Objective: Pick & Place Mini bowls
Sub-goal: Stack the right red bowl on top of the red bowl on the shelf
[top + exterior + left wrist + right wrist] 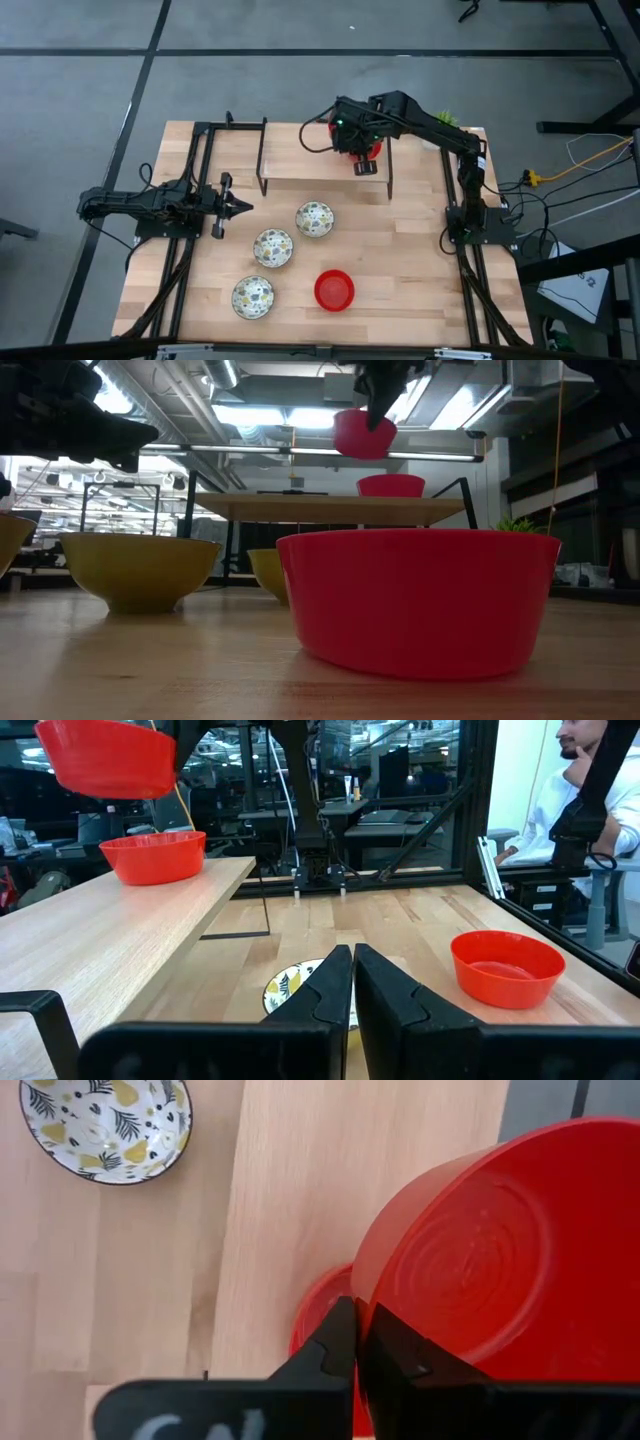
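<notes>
6 mini bowls in view: 3 red, 3 cream floral.

Right claw (366, 152) pinches 1 tilted red bowl (364, 434) by its rim above the raised shelf (330, 508), where another red bowl (391, 485) sits upright. The third red bowl (334, 290) and 3 floral bowls (314, 219) lie empty on the tabletop (410, 260). Left claw (238, 209) waits, pressed together.

From where I stand, no wording, brand or number can be read. Only pale, partly cut-off marks show on the right gripper (355, 1342) body, too clipped to make out.
</notes>
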